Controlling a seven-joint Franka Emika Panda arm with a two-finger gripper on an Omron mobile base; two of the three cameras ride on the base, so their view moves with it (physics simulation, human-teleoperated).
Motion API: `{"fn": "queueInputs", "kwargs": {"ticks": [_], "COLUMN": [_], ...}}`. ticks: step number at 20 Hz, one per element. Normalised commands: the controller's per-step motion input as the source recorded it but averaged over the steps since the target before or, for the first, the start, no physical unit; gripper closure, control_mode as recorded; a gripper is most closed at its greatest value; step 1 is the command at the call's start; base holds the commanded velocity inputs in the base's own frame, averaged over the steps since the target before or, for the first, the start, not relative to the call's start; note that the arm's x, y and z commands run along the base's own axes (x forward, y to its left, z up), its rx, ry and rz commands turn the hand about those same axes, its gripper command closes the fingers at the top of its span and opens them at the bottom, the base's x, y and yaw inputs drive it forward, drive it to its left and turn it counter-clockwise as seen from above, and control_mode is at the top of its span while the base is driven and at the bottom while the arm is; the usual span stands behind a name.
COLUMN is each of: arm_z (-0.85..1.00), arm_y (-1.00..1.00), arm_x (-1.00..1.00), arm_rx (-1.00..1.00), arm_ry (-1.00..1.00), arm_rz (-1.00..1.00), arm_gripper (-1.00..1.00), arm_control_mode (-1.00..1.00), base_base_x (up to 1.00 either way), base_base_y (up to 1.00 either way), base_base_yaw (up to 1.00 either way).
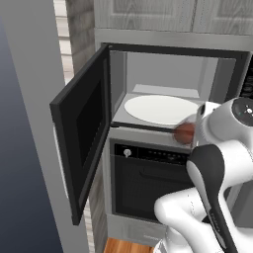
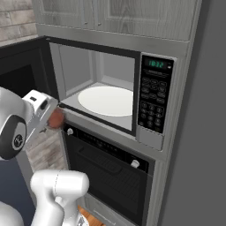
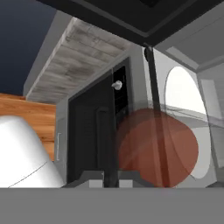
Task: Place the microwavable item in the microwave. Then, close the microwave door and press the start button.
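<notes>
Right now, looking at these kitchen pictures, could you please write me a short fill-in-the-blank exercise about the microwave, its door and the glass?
1. The microwave door stands ____.
2. The round white turntable plate inside the microwave has ____ on it.
3. The glass tumbler, reddish-brown in its lower half, is in front of the cavity, not yet ____ the microwave.
4. Directly below the microwave is a black-fronted ____.

Missing words: open; nothing; inside; oven
</notes>
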Motion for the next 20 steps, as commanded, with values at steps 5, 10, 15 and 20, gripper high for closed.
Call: {"fn": "queueInputs", "kwargs": {"ticks": [5, 10, 15, 20], "arm_z": [0.44, 0.26, -0.09, -0.46], "arm_y": [-0.44, -0.32, 0.0, -0.03], "arm_x": [0.19, 0.57, 0.78, 0.72], "arm_rx": [-0.19, -0.08, -0.02, 0.0], "arm_ry": [0.0, 0.01, 0.06, 0.04], "arm_rz": [0.0, 0.0, 0.0, 0.0], "arm_gripper": [1.0, 1.0, 1.0, 1.0], "arm_control_mode": [-1.0, -1.0, -1.0, -1.0], "base_base_x": [0.0, 0.0, 0.0, 0.0], "base_base_y": [0.0, 0.0, 0.0, 0.0], "base_base_yaw": [0.0, 0.0, 0.0, 0.0]}}
